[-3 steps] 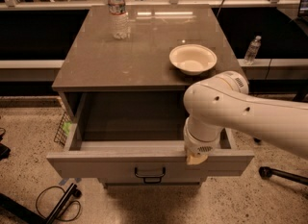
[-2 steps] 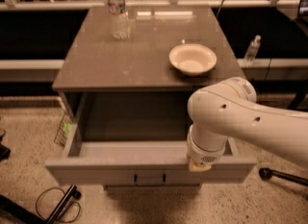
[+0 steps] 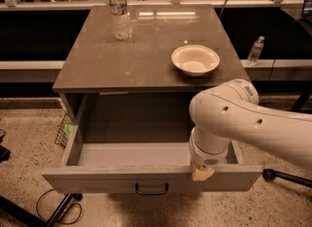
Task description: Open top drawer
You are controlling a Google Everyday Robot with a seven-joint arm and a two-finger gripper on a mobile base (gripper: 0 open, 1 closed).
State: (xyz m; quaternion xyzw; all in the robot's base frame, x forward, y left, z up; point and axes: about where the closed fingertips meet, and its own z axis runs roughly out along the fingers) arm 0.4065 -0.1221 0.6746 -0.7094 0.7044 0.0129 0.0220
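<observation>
The top drawer (image 3: 97, 182) is pulled far out of the grey cabinet. Its deep grey box is open to view and looks empty inside. Its small black pull handle (image 3: 151, 189) sits at the centre of the plain grey front. My gripper (image 3: 202, 172) hangs from the white arm (image 3: 243, 119) and rests at the top edge of the drawer front, right of the handle, with its tan tip over the rim. The arm hides the right part of the drawer box. No lower drawers show in the view.
On the cabinet top (image 3: 122, 60) stand a water bottle (image 3: 119, 11) at the back left and a white bowl (image 3: 195, 59) at the right. Another bottle (image 3: 255, 50) stands on a ledge to the right. Cables (image 3: 53, 209) lie on the floor at the left.
The drawer has slid further out towards the camera. My gripper has moved with its front edge, and the arm has come nearer.
</observation>
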